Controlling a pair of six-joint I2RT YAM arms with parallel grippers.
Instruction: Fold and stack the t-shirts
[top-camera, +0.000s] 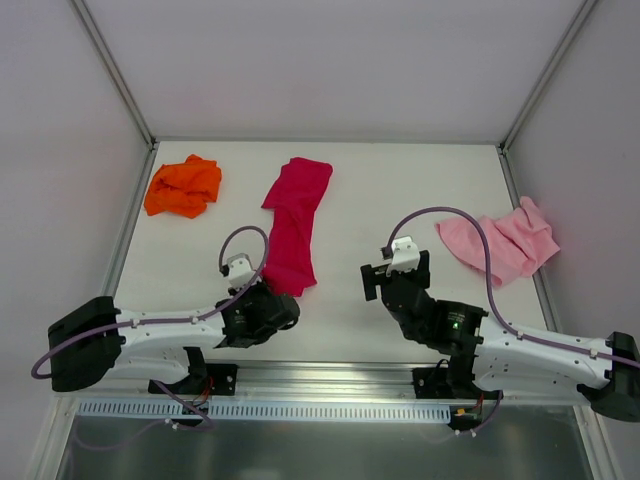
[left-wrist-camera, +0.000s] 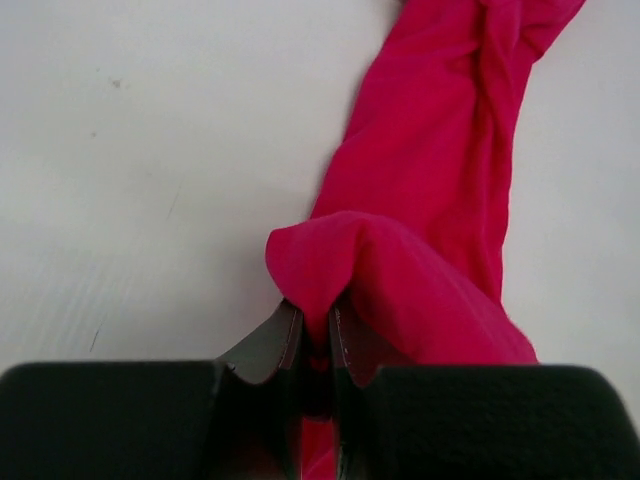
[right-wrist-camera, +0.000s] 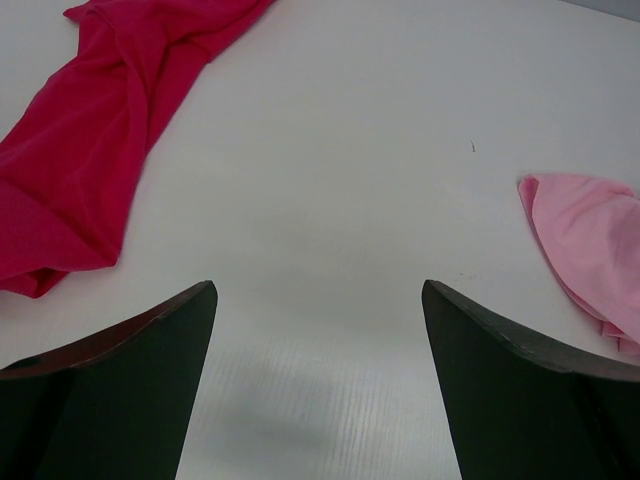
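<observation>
Across the white worktop (top-camera: 400, 180), three t-shirts lie well apart: the crimson t-shirt (top-camera: 293, 225), a long twisted strip at centre frame; the pale pink t-shirt (top-camera: 510, 243), crumpled at the right edge; the orange t-shirt (top-camera: 183, 186), bunched at upper left. Jaws of the left arm (top-camera: 160, 335) are clenched on the crimson t-shirt's near end. Jaws of the right arm (top-camera: 540, 350) stand released, spread wide over bare worktop between crimson and pink.

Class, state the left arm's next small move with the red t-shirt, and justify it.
Likely the left gripper, shut on the red t-shirt, should lift its near end slightly: the cloth lies twisted and the open right gripper needs an edge.
</observation>
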